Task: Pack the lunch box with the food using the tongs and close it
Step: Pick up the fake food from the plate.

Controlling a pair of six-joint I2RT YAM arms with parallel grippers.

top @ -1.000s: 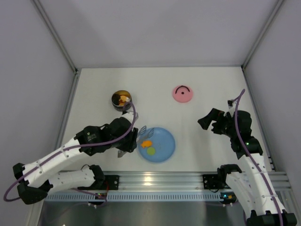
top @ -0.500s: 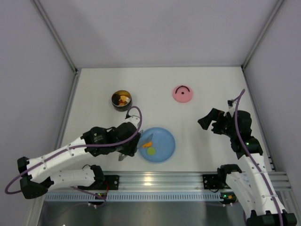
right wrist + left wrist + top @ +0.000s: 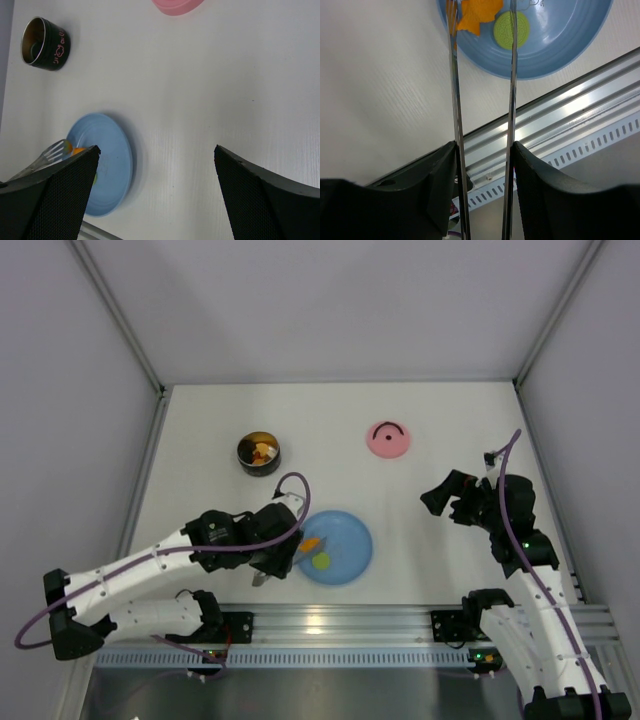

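Observation:
My left gripper [image 3: 484, 150] holds the tongs [image 3: 454, 80], its fingers [image 3: 437, 185] pressing the two silver arms from outside. The arms stand apart and reach over the blue plate [image 3: 560, 45]. An orange food piece [image 3: 477, 12] lies between them, and a green food piece [image 3: 506, 29] sits under the right arm. From above, the left gripper [image 3: 281, 553] is at the plate's [image 3: 352, 535] left rim. The lunch box [image 3: 259, 453] stands open farther back with food inside. My right gripper [image 3: 445, 498] hangs open and empty above the table.
The pink lid [image 3: 388, 439] with its dark handle lies at the back right. An aluminium rail [image 3: 340, 622] runs along the table's near edge. In the right wrist view I see the lunch box [image 3: 45, 42], the plate [image 3: 107, 165] and the lid [image 3: 177, 6].
My left arm has moved down a little, bringing the tongs' tips down over the plate beside the orange piece. The right arm has not moved.

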